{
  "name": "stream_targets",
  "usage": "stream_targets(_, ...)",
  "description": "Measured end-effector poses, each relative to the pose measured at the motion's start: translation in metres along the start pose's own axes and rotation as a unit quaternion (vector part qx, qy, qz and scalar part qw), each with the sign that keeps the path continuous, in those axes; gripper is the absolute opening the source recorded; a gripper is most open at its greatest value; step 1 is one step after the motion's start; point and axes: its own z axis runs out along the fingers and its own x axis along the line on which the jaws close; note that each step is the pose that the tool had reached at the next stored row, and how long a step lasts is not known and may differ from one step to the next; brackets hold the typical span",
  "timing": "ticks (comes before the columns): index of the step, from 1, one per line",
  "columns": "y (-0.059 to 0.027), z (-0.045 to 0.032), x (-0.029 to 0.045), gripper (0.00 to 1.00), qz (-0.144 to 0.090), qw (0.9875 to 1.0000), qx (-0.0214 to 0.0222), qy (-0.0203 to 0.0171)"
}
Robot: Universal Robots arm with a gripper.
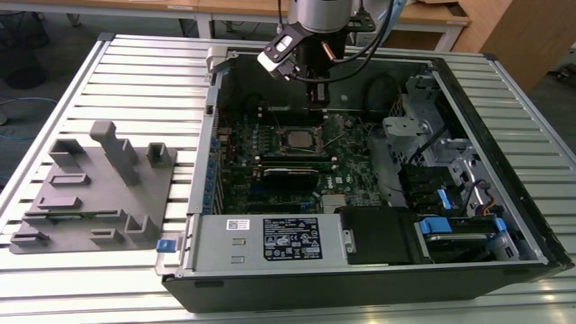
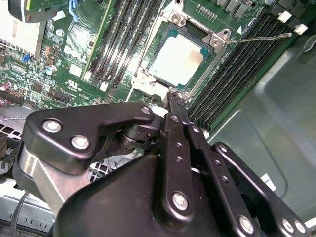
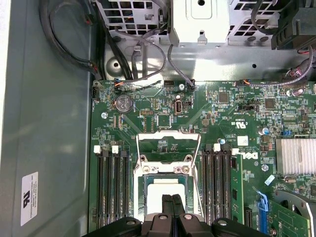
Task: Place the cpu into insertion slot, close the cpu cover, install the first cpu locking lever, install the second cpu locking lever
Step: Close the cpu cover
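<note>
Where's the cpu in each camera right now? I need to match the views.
Exterior view: cpu mid green board, under the gripper.
Second wrist view: silvery square just beyond the gripper tip.
First wrist view: pale square partly hidden behind the gripper tip.
Shared landmark: the gripper tip.

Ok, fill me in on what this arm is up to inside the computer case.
One robot arm is reaching into the open computer case. The cpu already sits in the insertion slot, while the cpu cover still stands swung open. The gripper, fingers shut and empty, hangs at the socket's edge.
</note>
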Motion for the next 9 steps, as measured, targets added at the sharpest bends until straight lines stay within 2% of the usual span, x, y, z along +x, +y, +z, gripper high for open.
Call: stream_targets(9,0.0015,0.0001,0.0000,0.11,0.000,1.0000,0.0000,0.0000)
